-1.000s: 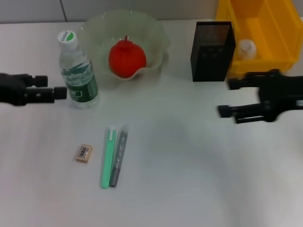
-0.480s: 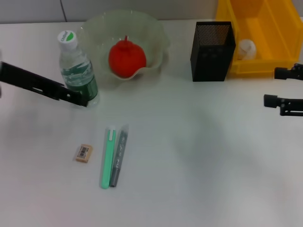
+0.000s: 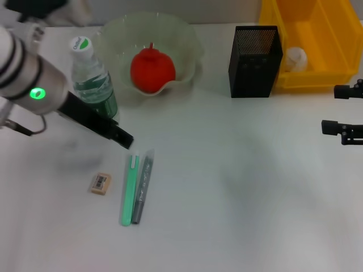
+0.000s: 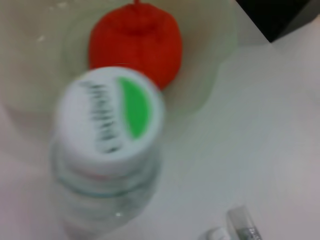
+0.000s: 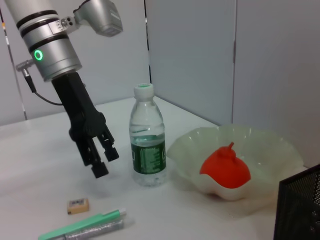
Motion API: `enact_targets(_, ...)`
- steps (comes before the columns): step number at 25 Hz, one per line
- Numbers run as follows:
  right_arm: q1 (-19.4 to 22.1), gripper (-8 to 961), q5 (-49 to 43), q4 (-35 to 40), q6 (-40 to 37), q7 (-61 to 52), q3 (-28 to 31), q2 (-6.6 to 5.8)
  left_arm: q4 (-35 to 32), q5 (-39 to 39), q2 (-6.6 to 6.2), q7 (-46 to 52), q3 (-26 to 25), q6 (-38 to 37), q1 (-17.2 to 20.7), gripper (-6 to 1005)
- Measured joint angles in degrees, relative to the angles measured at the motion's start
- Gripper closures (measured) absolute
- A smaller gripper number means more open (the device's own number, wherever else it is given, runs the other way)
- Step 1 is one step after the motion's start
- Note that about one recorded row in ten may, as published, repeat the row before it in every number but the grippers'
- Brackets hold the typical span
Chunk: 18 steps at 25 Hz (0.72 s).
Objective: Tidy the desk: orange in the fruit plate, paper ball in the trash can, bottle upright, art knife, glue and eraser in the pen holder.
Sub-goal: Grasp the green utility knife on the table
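The left gripper [image 3: 122,137] is seen wide open and empty above the desk [image 3: 238,192]. The eraser [image 3: 100,183] lies near it at seven o'clock, and the upright bottle [image 3: 93,85] at eleven o'clock. The right gripper [image 3: 333,110] is held open at the desk's right edge.

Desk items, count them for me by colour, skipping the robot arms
Red-orange: 1, the orange
Pale green: 1, the fruit plate
Clear with green label: 1, the bottle
Black: 1, the pen holder
Yellow: 1, the trash can
White: 1, the paper ball
Tan: 1, the eraser
Mint green: 1, a stick
Grey: 1, a stick
Total: 9
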<state>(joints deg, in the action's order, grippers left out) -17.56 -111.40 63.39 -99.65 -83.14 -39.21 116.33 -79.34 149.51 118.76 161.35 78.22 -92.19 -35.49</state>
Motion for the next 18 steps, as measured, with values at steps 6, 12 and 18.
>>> enact_targets(6, -0.1, 148, -0.2, -0.2, 0.1, 0.5, 0.3, 0.07, 0.7, 1.2, 0.4, 3.4, 6.6, 2.6, -0.7, 170)
enact_targets(12, -0.1, 148, -0.2, -0.2, 0.3, 0.6, 0.4, 0.18, 4.7, 2.3, 0.43, 3.4, 8.2, 5.5, -0.9, 170)
enact_targets(18, -0.2, 148, -0.2, -0.3, 0.8, 0.6, 0.5, 0.31, 5.6, 4.3, 0.42, 3.4, 11.7, 7.1, -1.2, 171)
